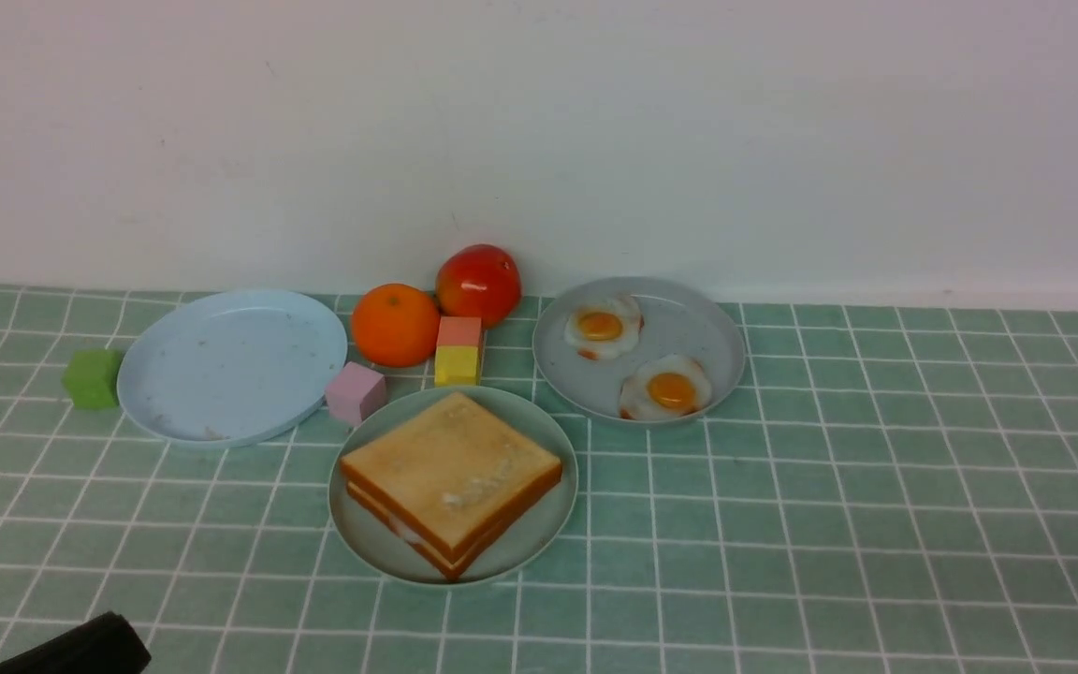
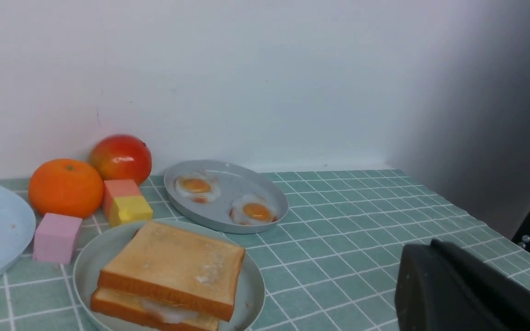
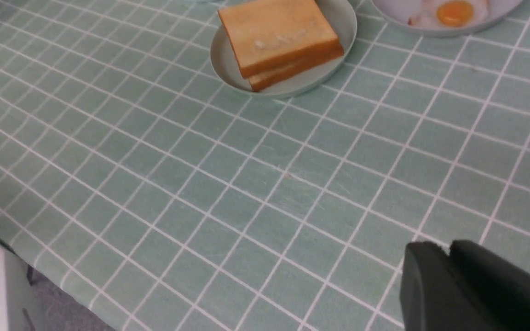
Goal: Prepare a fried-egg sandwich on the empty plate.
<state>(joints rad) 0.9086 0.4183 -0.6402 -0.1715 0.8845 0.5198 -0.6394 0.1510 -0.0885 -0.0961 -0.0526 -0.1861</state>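
Nearest, the left jaws are clenched on nothing at the near edge of the desk (image 1: 876,524), and the right jaws hang high over it, nothing between them, though I cannot tell if they are fully closed. Beyond, the fried-egg sandwich (image 1: 452,479) lies on the mint-green plate (image 1: 539,538), its top toast slice (image 1: 455,463) skewed over the lower, so a stray sweep of either arm would probably slide it off. Farther back, the pink block (image 1: 356,392) and yellow block (image 1: 458,365) crowd the rim and could be knocked.
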